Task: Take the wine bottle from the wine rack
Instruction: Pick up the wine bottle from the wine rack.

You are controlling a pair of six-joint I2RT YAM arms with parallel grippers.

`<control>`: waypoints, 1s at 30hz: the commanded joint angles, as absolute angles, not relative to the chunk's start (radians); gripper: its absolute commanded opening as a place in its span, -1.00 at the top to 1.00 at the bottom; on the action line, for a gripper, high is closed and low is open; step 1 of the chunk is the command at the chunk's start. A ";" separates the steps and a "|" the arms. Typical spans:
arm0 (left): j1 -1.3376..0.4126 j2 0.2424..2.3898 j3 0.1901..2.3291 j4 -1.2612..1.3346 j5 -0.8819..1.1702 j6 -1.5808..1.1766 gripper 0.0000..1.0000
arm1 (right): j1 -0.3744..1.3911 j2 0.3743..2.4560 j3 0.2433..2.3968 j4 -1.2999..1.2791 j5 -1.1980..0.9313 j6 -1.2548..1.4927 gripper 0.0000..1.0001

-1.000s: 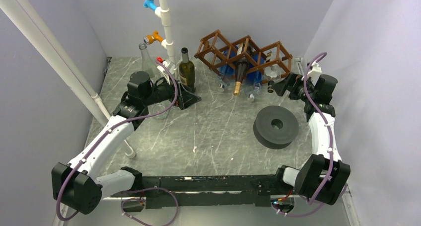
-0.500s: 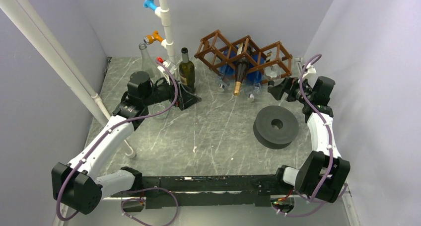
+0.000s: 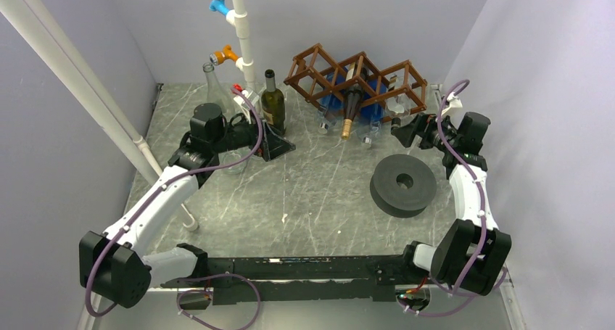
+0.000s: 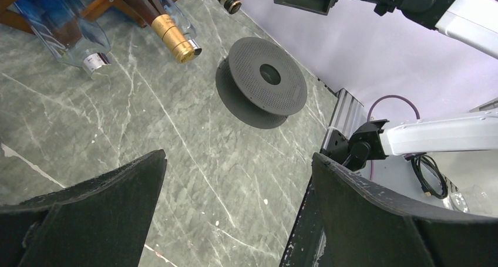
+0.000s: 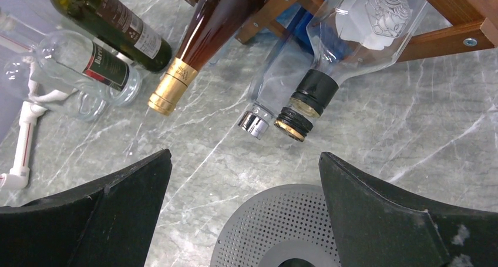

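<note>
The brown wooden wine rack [image 3: 360, 75] stands at the back of the table. A dark brown wine bottle with a gold foil neck [image 3: 351, 115] [image 5: 179, 79] [image 4: 170, 37] lies in a middle cell, neck sloping down toward the front. My right gripper [image 3: 399, 131] [image 5: 245, 155] is open and empty, high above the table by the rack's right front, apart from the bottle necks. My left gripper [image 3: 280, 146] [image 4: 238, 158] is open and empty too, just in front of an upright green bottle [image 3: 273, 101].
Blue bottles with silver caps [image 5: 255, 121] [image 4: 88, 57] and a clear bottle with a black neck [image 5: 311, 97] also lie in the rack. A grey perforated disc [image 3: 403, 184] [image 5: 288, 232] sits well below the right gripper. A clear bottle [image 3: 213, 88] and white pipes [image 3: 244, 33] stand at the back left.
The right gripper has barely moved and its jaws have widened slightly. The left arm has barely moved.
</note>
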State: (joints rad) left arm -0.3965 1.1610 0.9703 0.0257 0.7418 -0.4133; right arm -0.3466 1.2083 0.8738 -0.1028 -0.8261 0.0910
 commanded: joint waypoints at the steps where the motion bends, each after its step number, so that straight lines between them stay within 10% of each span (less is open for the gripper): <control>1: -0.393 1.170 0.977 0.070 0.784 -0.440 -0.99 | -0.355 1.228 0.892 -0.058 -0.850 0.067 -0.99; 30: -0.396 1.173 0.991 0.030 0.763 -0.410 -0.99 | -0.252 1.564 1.080 -0.023 -0.584 0.373 -0.77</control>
